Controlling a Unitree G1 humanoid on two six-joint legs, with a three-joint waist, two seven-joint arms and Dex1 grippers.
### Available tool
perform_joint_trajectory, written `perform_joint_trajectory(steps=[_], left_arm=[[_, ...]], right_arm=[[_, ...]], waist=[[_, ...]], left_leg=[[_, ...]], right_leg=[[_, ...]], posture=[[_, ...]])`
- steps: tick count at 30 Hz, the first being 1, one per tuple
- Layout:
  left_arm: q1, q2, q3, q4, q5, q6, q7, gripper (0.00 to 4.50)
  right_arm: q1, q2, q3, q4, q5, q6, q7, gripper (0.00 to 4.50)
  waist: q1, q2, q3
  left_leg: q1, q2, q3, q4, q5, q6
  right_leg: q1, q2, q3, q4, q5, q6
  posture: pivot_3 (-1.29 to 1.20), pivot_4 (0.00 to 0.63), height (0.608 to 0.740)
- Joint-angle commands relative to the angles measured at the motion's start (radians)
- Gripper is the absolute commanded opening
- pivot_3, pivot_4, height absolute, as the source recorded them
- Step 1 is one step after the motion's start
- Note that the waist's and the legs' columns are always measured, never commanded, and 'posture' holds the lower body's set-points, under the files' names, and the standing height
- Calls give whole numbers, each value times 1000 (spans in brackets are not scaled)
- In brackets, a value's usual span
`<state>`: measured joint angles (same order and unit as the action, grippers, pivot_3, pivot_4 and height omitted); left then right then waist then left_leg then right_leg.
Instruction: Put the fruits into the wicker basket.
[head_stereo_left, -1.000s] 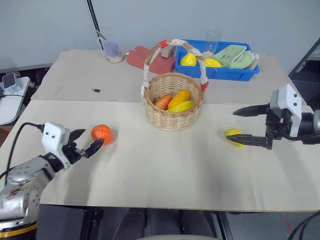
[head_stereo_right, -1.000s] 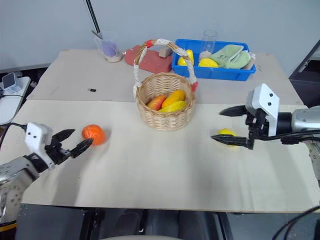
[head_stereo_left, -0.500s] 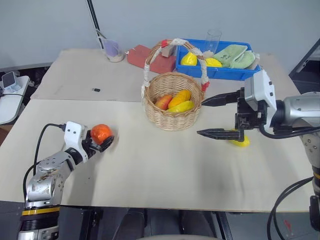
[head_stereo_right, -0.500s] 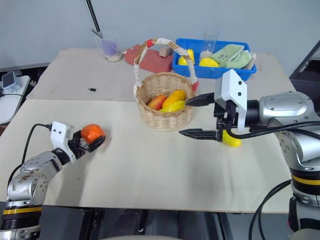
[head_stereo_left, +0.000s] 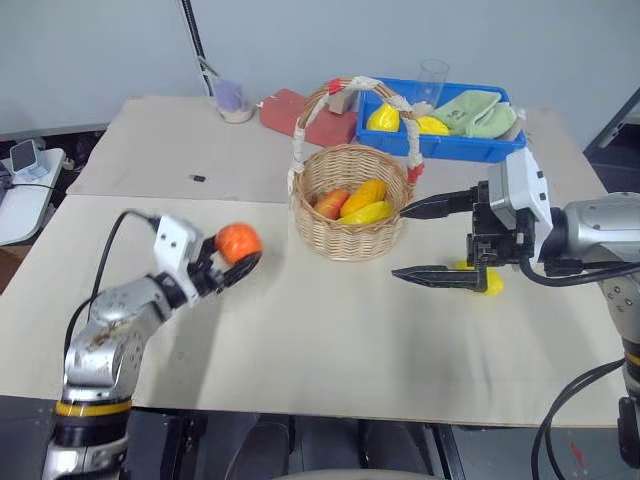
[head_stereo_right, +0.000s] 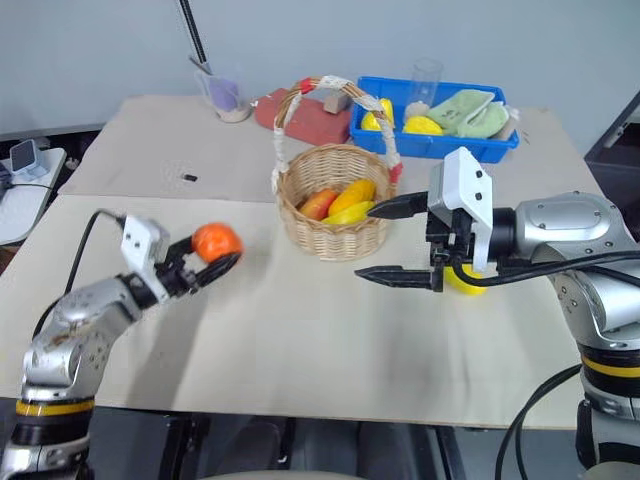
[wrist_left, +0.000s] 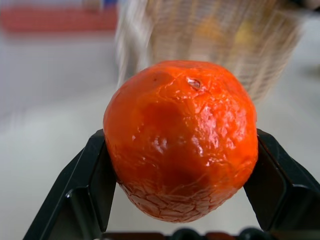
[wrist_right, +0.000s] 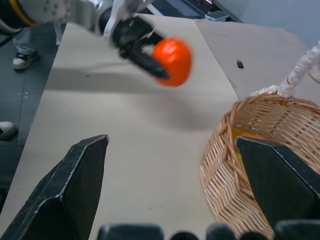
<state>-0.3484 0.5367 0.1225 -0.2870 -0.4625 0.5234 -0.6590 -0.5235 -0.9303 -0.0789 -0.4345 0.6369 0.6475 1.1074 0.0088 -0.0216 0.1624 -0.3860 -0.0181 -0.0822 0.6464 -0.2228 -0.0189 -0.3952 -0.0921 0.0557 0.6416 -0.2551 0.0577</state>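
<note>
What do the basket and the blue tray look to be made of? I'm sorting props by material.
The wicker basket: woven tan wicker, matte; the crossing strands show, and its arched handle is wrapped in white tape. The blue tray: probably moulded plastic, judging by its uniform smooth blue walls and thin rim.

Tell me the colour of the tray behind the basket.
Blue tray, clearest in the left eye view.

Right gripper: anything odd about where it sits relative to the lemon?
Yes. The right gripper is open and empty, with the lemon behind its fingers on the table rather than between them.
</note>
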Motion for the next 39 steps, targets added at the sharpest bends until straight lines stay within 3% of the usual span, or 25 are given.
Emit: perform_joint_trajectory(steps=[1,7,8,9,16,20,28,34,39], left_arm=[[-151,-54,-80,-9,31,-1,44,3004],[-391,-221,-213,310,199,-192,95,3004],[-409,-238,-217,348,210,-217,95,4020],[-420,-249,-221,376,217,-241,86,4438],[-415,-284,-224,370,193,-286,12,4480],[-346,-196,-220,219,101,-201,-130,4480],[-128,142,-213,-123,-122,-5,-463,4480],[-50,198,-184,-192,-164,-35,-515,4480],[-24,183,-162,-206,-193,-53,-510,4500]], right_arm=[[18,-28,-86,-31,24,18,-33,4500],[71,-23,-148,-27,-9,12,-137,4500],[76,-23,-151,-28,-11,11,-148,4500],[80,-22,-152,-31,-13,11,-159,4500],[147,-41,-143,18,-163,-31,-272,4500],[211,-62,-78,110,-279,-40,-293,4500],[232,-30,13,336,-399,-83,-309,4500],[184,12,65,475,-434,-80,-288,4500],[170,26,81,512,-446,-76,-271,2998]], waist=[[2,0,0],[-7,-1,0],[-9,-1,0],[-13,-1,0],[-21,-1,0],[-25,-1,0],[-31,0,0],[-23,0,0],[-25,0,0]], left_leg=[[0,-1,0,0,0,0],[1,-1,0,0,-1,1],[1,-1,0,0,-1,1],[0,-1,0,0,-1,1],[-2,-1,0,0,-1,1],[-1,-1,0,-1,-1,1],[-1,0,1,-1,0,1],[0,0,2,-1,0,1],[0,0,2,-1,0,1]], right_leg=[[1,0,0,-1,0,1],[2,0,0,-2,1,1],[2,0,0,-2,1,1],[1,0,0,-2,1,1],[-1,0,1,-1,1,1],[-1,0,1,-1,1,1],[-3,1,2,1,0,1],[-1,0,2,0,0,1],[-1,0,2,0,0,1]], posture=[[0,150,711],[0,150,711],[0,150,711],[0,150,711],[0,150,711],[0,150,711],[0,150,711],[0,150,711],[0,150,711]])
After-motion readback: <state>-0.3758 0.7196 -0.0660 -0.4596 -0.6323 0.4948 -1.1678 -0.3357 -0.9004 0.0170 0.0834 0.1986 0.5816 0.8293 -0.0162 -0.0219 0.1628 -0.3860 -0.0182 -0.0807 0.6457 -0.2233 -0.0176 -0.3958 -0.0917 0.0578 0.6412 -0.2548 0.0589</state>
